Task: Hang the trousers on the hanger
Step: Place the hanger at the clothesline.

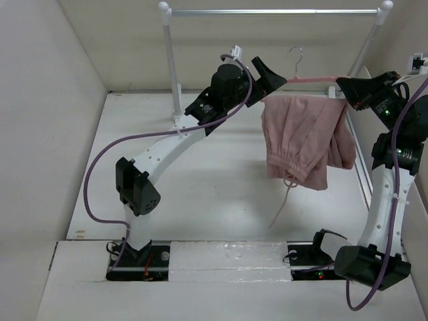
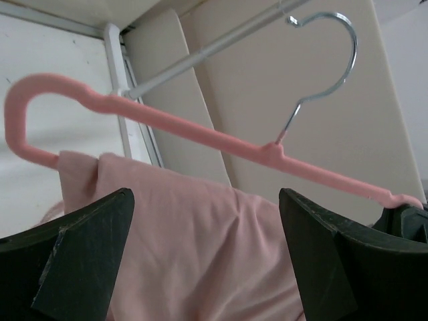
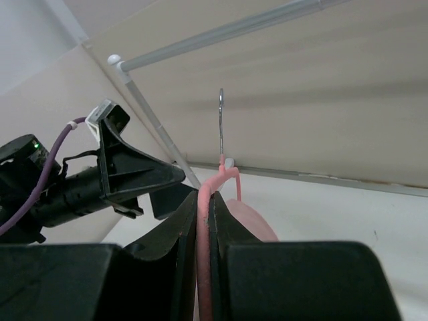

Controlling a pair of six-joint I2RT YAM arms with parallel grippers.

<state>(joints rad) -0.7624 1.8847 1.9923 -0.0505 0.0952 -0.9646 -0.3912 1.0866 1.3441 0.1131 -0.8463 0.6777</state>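
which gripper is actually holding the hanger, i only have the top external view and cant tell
Observer: The right gripper. Its wrist view shows the pink bar of the hanger pinched between closed fingers.
Operator: ok and the left one, has it got the trousers
Observer: No. In the left wrist view the left gripper has its jaws wide apart and clamps nothing. The trousers hang folded over the hanger's lower bar, seen through the gap between the fingers.
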